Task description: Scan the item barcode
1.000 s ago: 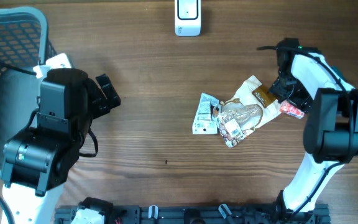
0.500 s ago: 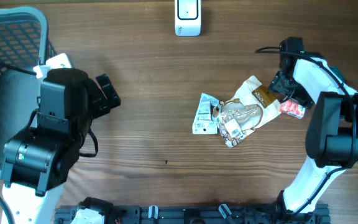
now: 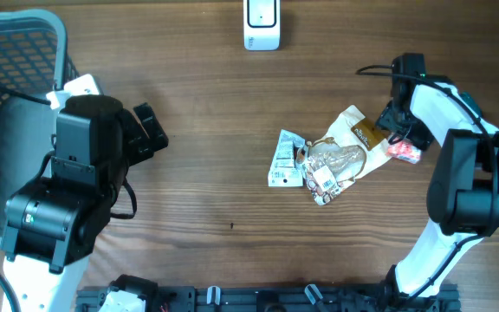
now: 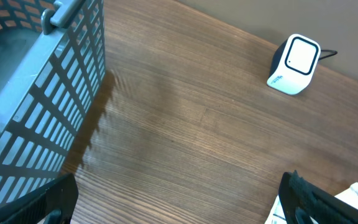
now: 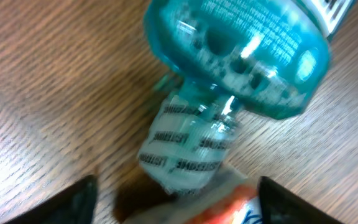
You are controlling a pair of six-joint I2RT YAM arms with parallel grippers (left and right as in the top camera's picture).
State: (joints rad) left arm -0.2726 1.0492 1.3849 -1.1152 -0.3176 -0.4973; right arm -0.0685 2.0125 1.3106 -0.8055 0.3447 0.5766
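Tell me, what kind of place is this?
Probably a mock shop checkout set up for robots: a barcode scanner, a plastic basket and a heap of snack packets on a wooden table.

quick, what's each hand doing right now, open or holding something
left hand: open, holding nothing
right hand: open, a finger on either side of the red packet, no grip on it visible

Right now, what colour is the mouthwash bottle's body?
Translucent teal plastic bottle, clearest in right wrist view.
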